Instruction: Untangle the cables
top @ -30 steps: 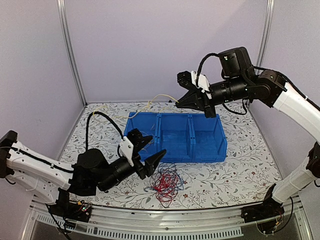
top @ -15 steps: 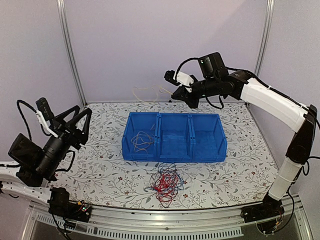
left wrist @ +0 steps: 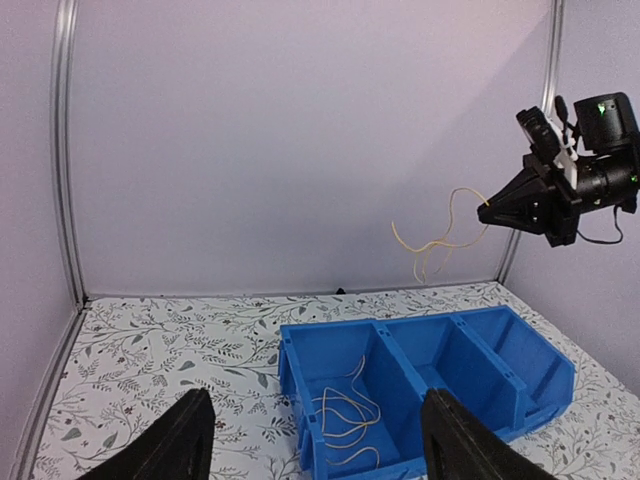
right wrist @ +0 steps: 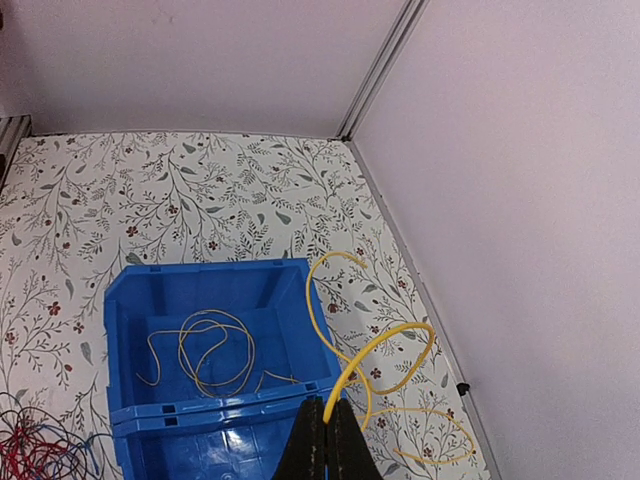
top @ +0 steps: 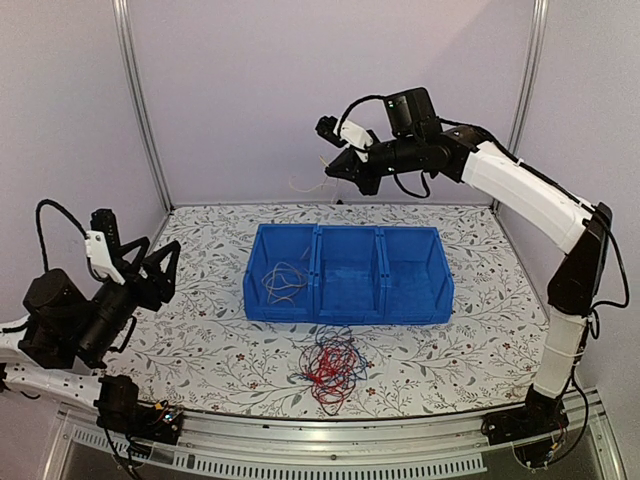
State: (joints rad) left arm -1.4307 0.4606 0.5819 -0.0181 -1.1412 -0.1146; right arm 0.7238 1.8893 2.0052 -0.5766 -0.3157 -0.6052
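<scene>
Right gripper point(right wrist: 325, 432) is pinched shut on a yellow wire point(right wrist: 350, 368), raised high behind the bin point(top: 350, 300). Left gripper point(top: 158, 247) stands wide and empty. Red-blue tangle point(top: 330, 365) lies before the bin. Wires are judged light, limp and snag-prone; take a single outer loop.

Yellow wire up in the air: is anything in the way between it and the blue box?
Nothing visible is. The right pincer holds the yellow wire high up, and the blue box below it is open on top. The left pincer is far off to the side.
</scene>
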